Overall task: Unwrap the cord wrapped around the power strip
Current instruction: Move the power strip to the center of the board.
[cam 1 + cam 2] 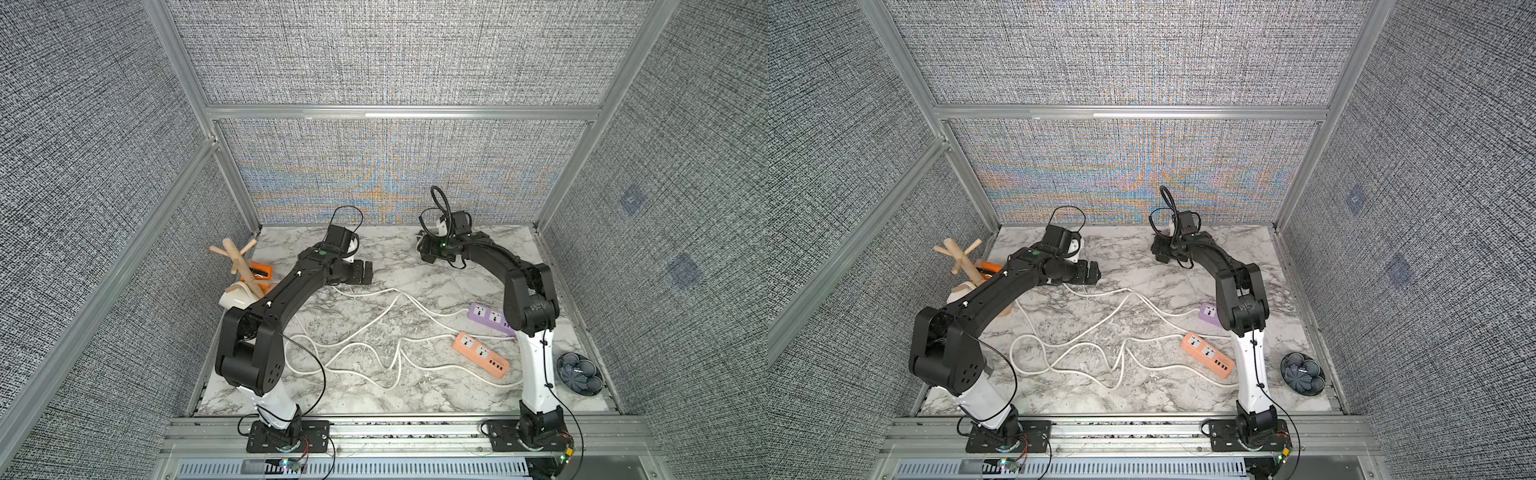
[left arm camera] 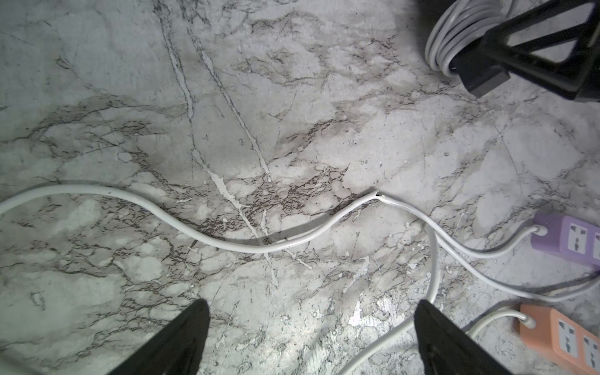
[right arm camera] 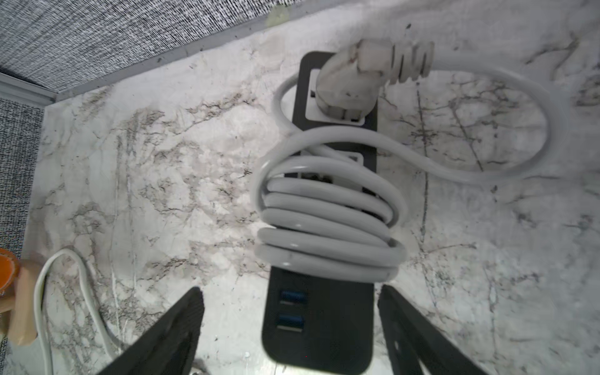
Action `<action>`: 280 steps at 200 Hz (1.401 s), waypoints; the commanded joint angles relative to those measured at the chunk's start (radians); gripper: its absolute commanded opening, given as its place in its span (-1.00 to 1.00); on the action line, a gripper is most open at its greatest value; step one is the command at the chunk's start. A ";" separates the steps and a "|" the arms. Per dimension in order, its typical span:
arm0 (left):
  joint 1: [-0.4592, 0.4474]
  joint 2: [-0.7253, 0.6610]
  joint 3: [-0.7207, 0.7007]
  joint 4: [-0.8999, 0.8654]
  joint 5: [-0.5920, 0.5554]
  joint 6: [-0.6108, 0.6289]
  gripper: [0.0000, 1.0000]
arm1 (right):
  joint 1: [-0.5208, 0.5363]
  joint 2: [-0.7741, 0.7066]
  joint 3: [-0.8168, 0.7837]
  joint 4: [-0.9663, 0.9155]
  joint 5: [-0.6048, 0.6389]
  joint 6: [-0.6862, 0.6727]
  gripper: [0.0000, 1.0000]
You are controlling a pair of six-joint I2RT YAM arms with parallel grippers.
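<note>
The black power strip (image 3: 319,328) lies flat near the table's back wall. A thick white cord (image 3: 328,227) is coiled several times round its middle. The cord's white plug (image 3: 347,87) sits in a socket at the strip's far end, with one loose loop beside it. My right gripper (image 3: 290,290) is open just above the strip's USB end, one finger on each side, apart from it. In both top views the right gripper (image 1: 428,251) hides the strip. My left gripper (image 2: 311,303) is open over bare marble, holding nothing; the coiled cord (image 2: 454,42) shows far off in the left wrist view.
A purple strip (image 1: 490,318) and an orange strip (image 1: 482,353) lie at the right, their loose white cords (image 1: 374,324) strewn across the middle. A wooden mug tree (image 1: 241,262), a white mug (image 1: 235,297) and an orange box (image 1: 259,272) stand at the left. A dark bowl (image 1: 579,372) sits front right.
</note>
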 commanded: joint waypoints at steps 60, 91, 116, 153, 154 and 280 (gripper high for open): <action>0.000 -0.014 -0.036 0.212 0.129 -0.172 0.93 | 0.007 0.010 -0.037 0.058 -0.036 0.033 0.25; 0.001 0.032 -0.031 0.300 0.213 -0.269 0.92 | 0.011 -0.067 -0.173 0.136 -0.067 0.021 0.04; 0.000 0.046 -0.064 0.374 0.184 -0.350 0.92 | 0.015 -0.154 -0.330 0.211 -0.102 0.054 -0.05; -0.012 0.073 -0.093 0.451 0.198 -0.431 0.92 | 0.090 -0.278 -0.539 0.302 -0.117 0.088 -0.09; -0.013 0.074 -0.094 0.452 0.197 -0.432 0.92 | 0.093 -0.280 -0.543 0.304 -0.116 0.090 -0.09; -0.121 0.253 -0.044 0.471 0.227 -0.473 0.99 | 0.029 -0.593 -0.773 0.238 -0.153 0.012 0.89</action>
